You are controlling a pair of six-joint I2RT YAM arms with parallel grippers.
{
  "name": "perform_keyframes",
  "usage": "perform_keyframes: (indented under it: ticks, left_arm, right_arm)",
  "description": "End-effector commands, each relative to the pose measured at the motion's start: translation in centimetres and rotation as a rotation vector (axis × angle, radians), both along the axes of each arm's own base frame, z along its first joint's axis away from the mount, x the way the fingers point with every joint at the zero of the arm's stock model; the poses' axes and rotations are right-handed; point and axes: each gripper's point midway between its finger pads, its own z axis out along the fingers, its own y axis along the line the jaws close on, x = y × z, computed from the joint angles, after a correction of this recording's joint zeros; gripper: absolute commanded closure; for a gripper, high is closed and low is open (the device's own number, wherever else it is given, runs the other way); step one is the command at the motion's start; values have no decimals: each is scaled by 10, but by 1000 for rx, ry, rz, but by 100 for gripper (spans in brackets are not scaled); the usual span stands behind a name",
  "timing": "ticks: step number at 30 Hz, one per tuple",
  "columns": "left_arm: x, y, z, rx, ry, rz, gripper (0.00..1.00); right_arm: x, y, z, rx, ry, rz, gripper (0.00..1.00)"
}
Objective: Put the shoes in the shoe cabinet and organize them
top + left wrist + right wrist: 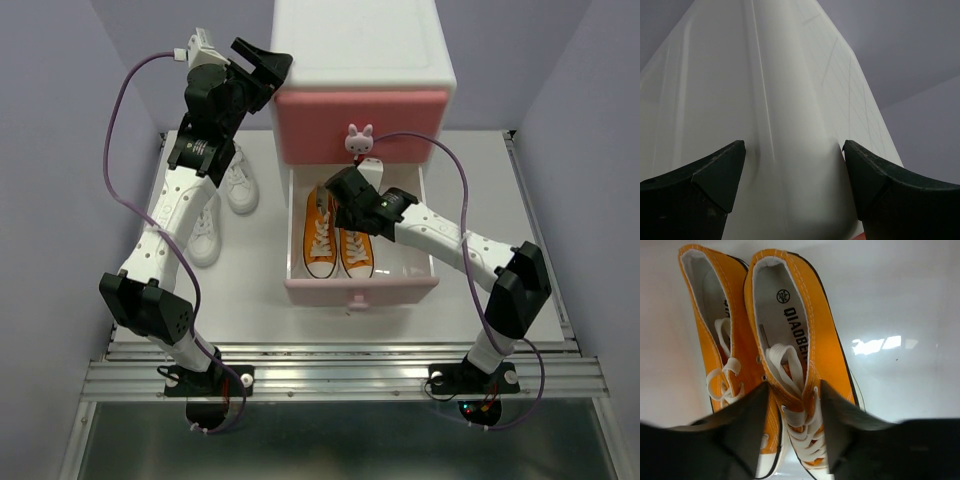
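Note:
The shoe cabinet (360, 45) stands at the back, its darker pink top drawer (360, 112) shut. Its paler pink bottom drawer (360, 286) is pulled out and holds the orange pair side by side: the left shoe (321, 240) and the right shoe (357, 250). My right gripper (342, 197) is inside the drawer, closing across the laced upper of the right orange shoe (827, 347), beside the left one (742, 342). My left gripper (268, 62) is open, its jaws astride the cabinet's rounded top-left corner (790, 100). The two white shoes (240, 180) (205, 236) lie on the table left of the cabinet.
The right half of the open drawer floor (400, 255) is bare white plastic. A bunny knob (359, 138) sticks out just above my right wrist. Purple walls close in the table on the left, right and back. A metal rail (340, 375) runs along the near edge.

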Motion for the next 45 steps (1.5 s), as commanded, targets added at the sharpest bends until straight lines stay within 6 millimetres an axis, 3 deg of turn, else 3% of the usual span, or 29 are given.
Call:
perform_keyframes:
  ticks: [1, 2, 5, 8, 10, 14, 20, 21, 24, 28, 29, 30, 33, 40, 44, 45]
  left_arm:
    - [-29, 30, -214, 377, 620, -14, 12]
    - [-30, 29, -215, 379, 622, -16, 12]
    - [-31, 30, -215, 381, 622, -17, 12]
    - [-30, 36, -213, 391, 619, 16, 12]
    - [-30, 36, -212, 391, 614, 16, 12]
    - [-32, 36, -214, 389, 618, 15, 12]
    - [-32, 36, -216, 388, 621, 12, 12]
    - [-32, 35, -216, 390, 622, 8, 12]
    - [-30, 35, -217, 388, 622, 9, 12]
    - [-29, 34, -217, 382, 622, 9, 12]
    - [-29, 33, -216, 382, 621, 10, 12]
    - [-29, 33, -216, 382, 621, 10, 12]
    - [-29, 34, -216, 381, 623, 13, 12]
    - [-27, 34, -215, 379, 620, 15, 12]
    - [-26, 33, -215, 378, 622, 13, 12]
    - [-26, 33, -214, 378, 622, 13, 12]
  right_arm:
    - [26, 17, 21, 40, -132, 22, 64]
    - [29, 16, 21, 35, -147, 13, 73]
    - [35, 16, 16, 7, -153, -1, 84]
    - [42, 4, 17, -20, -160, -68, 90]
    - [48, -1, 21, -28, -176, -103, 90]
    - [48, 6, 15, -11, -154, -83, 90]
    - [40, 27, 4, 82, -126, 21, 88]
    - [41, 38, 12, 128, -155, 67, 88]
    - [37, 39, 16, 154, -164, 88, 87]
    - [36, 25, 7, 93, -134, 32, 74]
    - [34, 22, 3, 71, -118, 27, 68]
    - [35, 22, 5, 68, -117, 22, 53]
    - [33, 20, 5, 62, -99, 14, 38]
    - [24, 10, 12, 94, -97, -27, 19]
    - [12, -1, 25, 110, -123, -10, 0]
    - [10, -3, 23, 99, -131, 14, 0]
